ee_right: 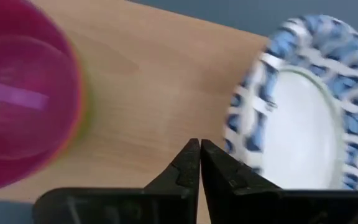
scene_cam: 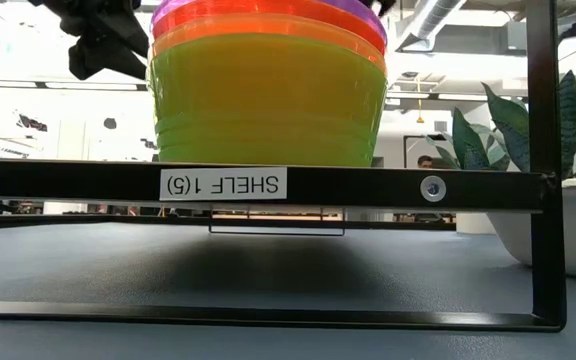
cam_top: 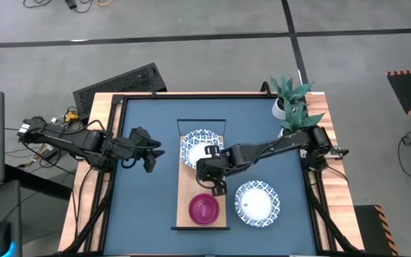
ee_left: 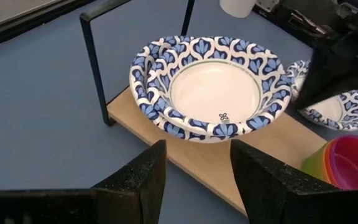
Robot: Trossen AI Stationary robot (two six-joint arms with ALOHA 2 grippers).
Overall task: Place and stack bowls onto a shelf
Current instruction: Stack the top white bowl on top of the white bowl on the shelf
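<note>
The right gripper (cam_top: 212,187) hovers over the middle of the shelf (cam_top: 185,198), its fingers pressed together with nothing between them, as the right wrist view shows. It sits between the stack of coloured bowls (cam_top: 204,209) at one end of the board and the white dish with the blue rim (cam_top: 200,146) at the other end. The low view shows the stack as green at the bottom, then orange-red, with purple on top.

A second blue-rimmed dish (cam_top: 257,203) lies on the dark blue tabletop (cam_top: 141,207) just beside the shelf, on the right arm's side. This is judged to be the piece left to place. From the right gripper it lies off the board's long edge, close by, while the left gripper (cam_top: 150,155) waits well apart across the shelf, its fingers spread and empty, facing the dish already on the board. The right arm is clearly nearer. The shelf's long axis runs between the two arms, so the dish would need a short sideways carry onto the board or onto its twin.
</note>
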